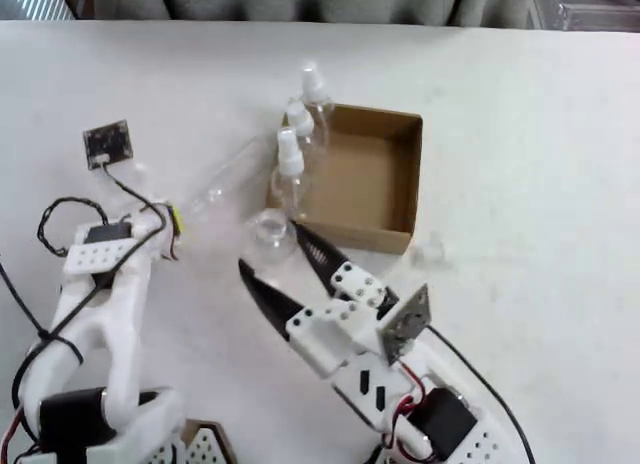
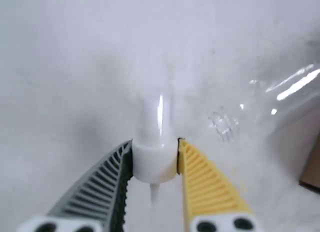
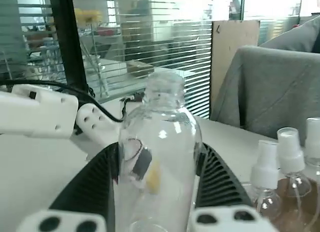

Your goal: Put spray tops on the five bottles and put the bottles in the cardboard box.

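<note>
My left gripper is shut on a white spray top, held just above the table. A clear bottle without a top lies on its side just beyond it. My right gripper has its black fingers against both sides of an upright, topless clear bottle, near the front left corner of the cardboard box. Three bottles with spray tops stand in a row along the box's left wall; I cannot tell whether inside or outside it.
A small circuit board with a black cable is mounted on my left arm. A small clear cap rests to the right of the box's front. The box corner shows past the lying bottle.
</note>
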Tool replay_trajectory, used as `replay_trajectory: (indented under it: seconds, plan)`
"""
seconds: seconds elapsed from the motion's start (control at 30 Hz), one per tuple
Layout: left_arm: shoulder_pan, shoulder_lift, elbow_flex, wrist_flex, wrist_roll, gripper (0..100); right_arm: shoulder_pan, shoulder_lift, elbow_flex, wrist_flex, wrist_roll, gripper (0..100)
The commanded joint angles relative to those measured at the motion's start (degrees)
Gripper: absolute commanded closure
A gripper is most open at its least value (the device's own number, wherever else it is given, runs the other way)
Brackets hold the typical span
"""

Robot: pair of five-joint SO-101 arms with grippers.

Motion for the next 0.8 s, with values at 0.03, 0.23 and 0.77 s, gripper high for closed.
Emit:
replay_trajectory:
  seconds: [0.03,0.23,0.77]
  plan:
    - [-2.68,-9.36,-5.27,-1.05,0.09,98,-1.63,-0.66,2.64,0.22,-0.26,98.4]
    - [-2.33,-26.15,-8.35,-1.49,0.09,98,-5.93,-0.66,6.68,0.22,-0.26,98.4]
    - [19.30,-62.02,-11.69,-5.98,0.18,98,-9.89,-0.66,8.09,0.48,-0.26,98.4]
